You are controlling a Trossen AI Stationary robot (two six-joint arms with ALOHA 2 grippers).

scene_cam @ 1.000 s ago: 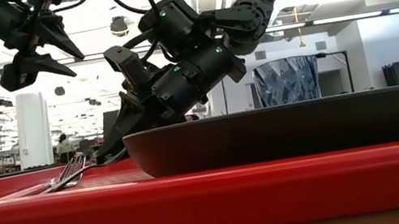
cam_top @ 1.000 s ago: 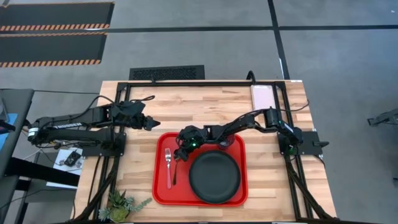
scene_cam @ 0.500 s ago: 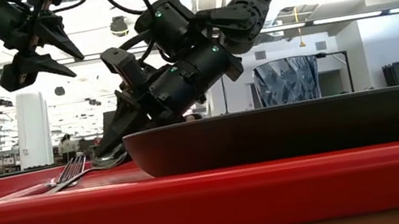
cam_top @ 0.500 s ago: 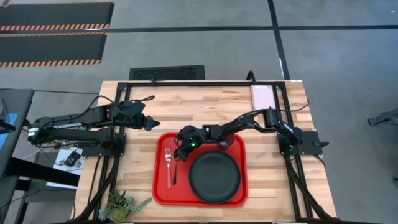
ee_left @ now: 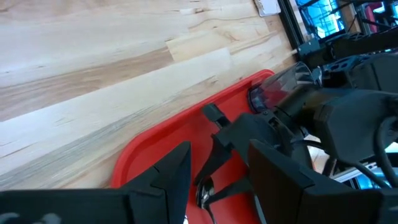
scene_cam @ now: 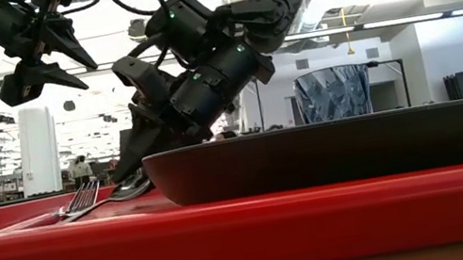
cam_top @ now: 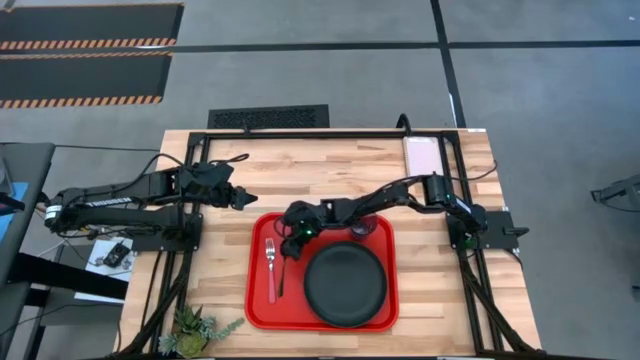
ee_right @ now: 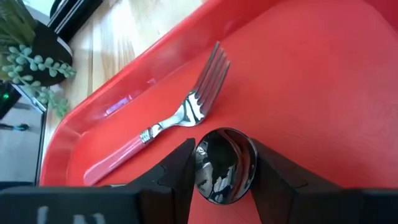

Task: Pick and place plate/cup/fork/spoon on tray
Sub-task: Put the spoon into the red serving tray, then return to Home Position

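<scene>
The plate point(cam_top: 345, 284) sits nearest the front edge of the surface, filling the tray's point(cam_top: 388, 310) right half; it looks stiff and flat, best taken at its rim. To its left the fork point(cam_top: 270, 270) lies along the tray's left edge, tines toward the far side, and the spoon point(cam_top: 282, 270) lies between fork and plate. Both are thin, hard and likely slippery, sitting flat on smooth plastic, so a grip across the handle's narrow width seems the surest hold. The right hand point(ee_right: 219, 167) is low over the spoon's bowl point(ee_right: 222, 164), its fingers point(ee_right: 177, 168) narrowly parted on either side of it; I judge the spoon just set down or nearly released, though whether the fingers touch it cannot be told. Near the tray's far right corner stands the cup point(cam_top: 360, 229), light and probably brittle, best pinched at the wall. All four items appear to be on the tray. Beyond the tray's far left corner, the left hand point(cam_top: 240, 198) hovers over bare wood, fingers apart and holding nothing.
</scene>
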